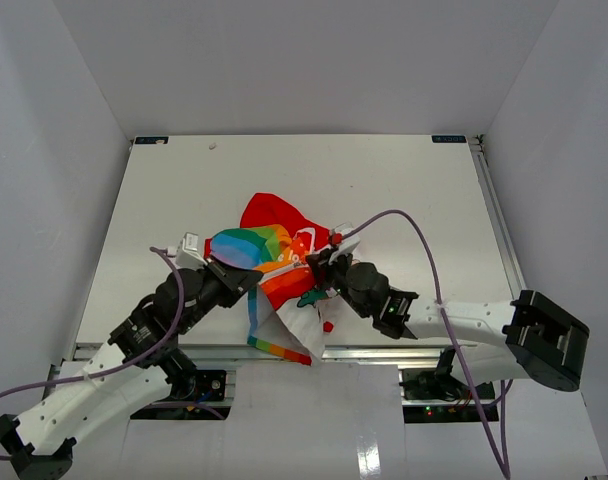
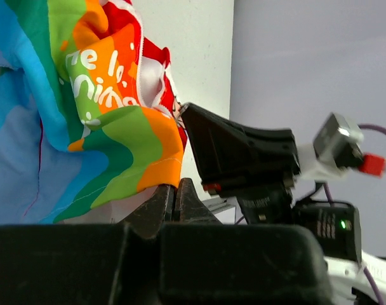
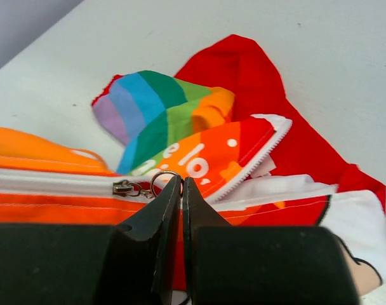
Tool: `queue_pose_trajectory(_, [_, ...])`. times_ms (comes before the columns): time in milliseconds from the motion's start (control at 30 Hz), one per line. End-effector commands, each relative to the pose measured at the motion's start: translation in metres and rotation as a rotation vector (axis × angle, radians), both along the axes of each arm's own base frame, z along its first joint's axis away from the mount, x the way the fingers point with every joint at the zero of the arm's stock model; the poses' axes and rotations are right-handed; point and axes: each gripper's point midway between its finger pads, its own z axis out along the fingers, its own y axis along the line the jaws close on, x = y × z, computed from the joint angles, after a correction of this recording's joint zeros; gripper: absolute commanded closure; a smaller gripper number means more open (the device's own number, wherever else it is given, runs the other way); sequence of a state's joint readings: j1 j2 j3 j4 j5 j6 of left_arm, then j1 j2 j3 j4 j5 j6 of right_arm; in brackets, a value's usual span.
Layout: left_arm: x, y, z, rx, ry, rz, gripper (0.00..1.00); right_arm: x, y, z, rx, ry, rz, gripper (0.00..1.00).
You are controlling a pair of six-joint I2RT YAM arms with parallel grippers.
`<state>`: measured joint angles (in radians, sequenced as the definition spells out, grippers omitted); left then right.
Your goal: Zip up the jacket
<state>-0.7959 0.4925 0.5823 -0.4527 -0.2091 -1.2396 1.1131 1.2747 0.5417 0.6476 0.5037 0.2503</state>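
The jacket [image 1: 274, 255] lies bunched at the table's near middle, with rainbow stripes, a red lining and white parts. My left gripper [image 1: 246, 284] is shut on the jacket's orange hem edge [image 2: 158, 171], fingertips pressed together [image 2: 174, 192]. My right gripper [image 1: 320, 272] comes in from the right and faces it. In the right wrist view its jaws [image 3: 182, 185] are shut on the metal ring pull [image 3: 162, 178] of the zipper slider [image 3: 124, 187], which sits on the white zipper tape [image 3: 53, 183]. The open zipper teeth [image 3: 259, 152] run up to the right of the fingers.
The white table [image 1: 184, 190] is walled in by grey panels on three sides. A purple cable [image 1: 404, 225] loops over the table from the right arm. The right arm's black gripper body [image 2: 244, 152] fills the middle of the left wrist view, close to my left fingers.
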Motion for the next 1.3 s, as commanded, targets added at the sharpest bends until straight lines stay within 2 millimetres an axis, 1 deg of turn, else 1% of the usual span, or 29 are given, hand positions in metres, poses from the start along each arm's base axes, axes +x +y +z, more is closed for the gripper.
queue_pose_trajectory(0, [-0.008,0.009,0.04,0.048,-0.191,-0.058,1.0,0.039,-0.023,0.001,-0.028,-0.023,-0.15,0.92])
queue_pose_trajectory(67, [-0.009,0.021,0.057,0.114,-0.297,-0.054,1.0,0.058,-0.035,0.004,-0.019,-0.022,-0.196,0.92])
queue_pose_trajectory(167, [-0.01,0.038,0.066,0.164,-0.324,-0.008,1.0,0.084,-0.048,0.009,-0.004,-0.019,-0.238,0.92])
queue_pose_trajectory(233, [-0.012,0.041,0.069,0.173,-0.325,-0.004,1.0,0.106,-0.062,0.016,0.006,-0.025,-0.273,0.92])
queue_pose_trajectory(300, [-0.015,0.04,0.071,0.173,-0.329,-0.024,1.0,0.123,-0.063,0.024,0.023,-0.031,-0.267,0.92])
queue_pose_trajectory(400, [-0.019,0.039,0.072,0.178,-0.333,-0.048,1.0,0.153,-0.072,0.033,0.042,-0.035,-0.285,0.92])
queue_pose_trajectory(500, [-0.019,0.05,0.076,0.197,-0.342,-0.009,1.0,0.175,-0.084,0.036,0.05,-0.034,-0.308,0.92])
queue_pose_trajectory(533, [-0.02,0.057,0.084,0.197,-0.358,0.016,1.0,0.182,-0.09,0.036,0.064,-0.026,-0.314,0.92])
queue_pose_trajectory(633, [-0.02,0.068,0.09,0.221,-0.373,0.054,1.0,0.196,-0.109,0.04,0.099,-0.014,-0.337,0.92])
queue_pose_trajectory(700, [-0.02,0.071,0.097,0.225,-0.392,0.061,1.0,0.201,-0.12,0.046,0.11,-0.024,-0.352,0.92])
queue_pose_trajectory(767, [-0.02,0.07,0.1,0.229,-0.398,0.056,1.0,0.204,-0.128,0.05,0.108,-0.036,-0.362,0.92])
queue_pose_trajectory(833, [-0.02,0.066,0.102,0.229,-0.404,0.039,1.0,0.206,-0.133,0.056,0.111,-0.047,-0.362,0.92])
queue_pose_trajectory(933, [-0.02,0.066,0.108,0.227,-0.425,0.037,1.0,0.205,-0.14,0.062,0.123,-0.059,-0.363,0.92])
queue_pose_trajectory(1033, [-0.015,0.063,0.109,0.244,-0.444,0.038,1.0,0.2,-0.139,0.069,0.131,-0.074,-0.336,0.92])
queue_pose_trajectory(1100, [-0.003,0.056,0.103,0.299,-0.445,0.04,1.0,0.195,-0.14,0.074,0.128,-0.083,-0.329,0.92])
queue_pose_trajectory(1167, [0.01,0.049,0.101,0.342,-0.442,0.05,1.0,0.19,-0.145,0.08,0.122,-0.098,-0.337,0.92])
queue_pose_trajectory(1200, [0.02,0.045,0.096,0.385,-0.427,0.055,1.0,0.185,-0.148,0.085,0.121,-0.11,-0.342,0.92])
queue_pose_trajectory(1267, [0.035,0.04,0.097,0.425,-0.423,0.082,1.0,0.175,-0.156,0.089,0.129,-0.115,-0.363,0.92])
